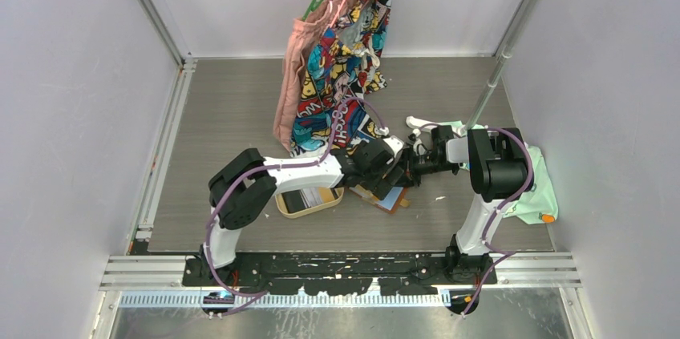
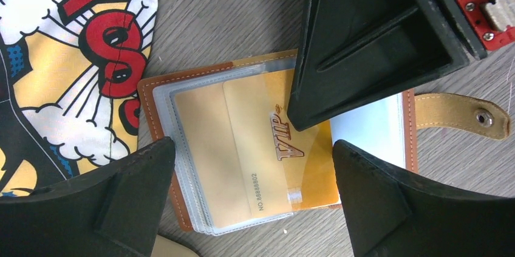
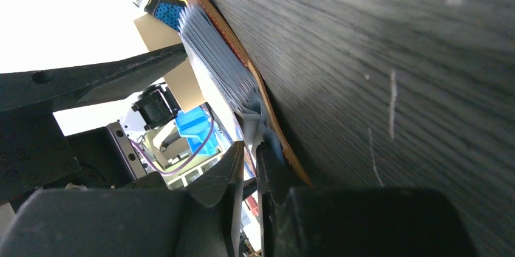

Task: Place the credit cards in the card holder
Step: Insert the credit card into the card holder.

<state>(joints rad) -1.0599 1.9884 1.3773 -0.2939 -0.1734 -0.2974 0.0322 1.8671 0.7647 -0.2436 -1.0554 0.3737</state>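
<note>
The card holder (image 2: 149, 96) lies open on the table, tan leather with clear sleeves and a snap strap (image 2: 461, 114). A yellow VIP card (image 2: 303, 172) sits partly inside a sleeve, its right end sticking out. My right gripper (image 3: 250, 146) is nearly shut, pinching that card's edge beside the holder's sleeves (image 3: 218, 56); one of its fingers (image 2: 364, 44) shows over the card. My left gripper (image 2: 255, 208) is open and empty, its fingers on either side of the yellow card. In the top view both grippers (image 1: 393, 175) (image 1: 413, 167) meet over the holder (image 1: 386, 196). A black card (image 1: 301, 199) lies in the tray.
The oval light-wood tray (image 1: 281, 204) sits just left of the holder under my left arm. Comic-print fabric (image 2: 73, 56) hangs from a rail behind and reaches the table beside the holder. A green cloth (image 1: 533, 187) lies at the right, next to a metal pole (image 1: 489, 98).
</note>
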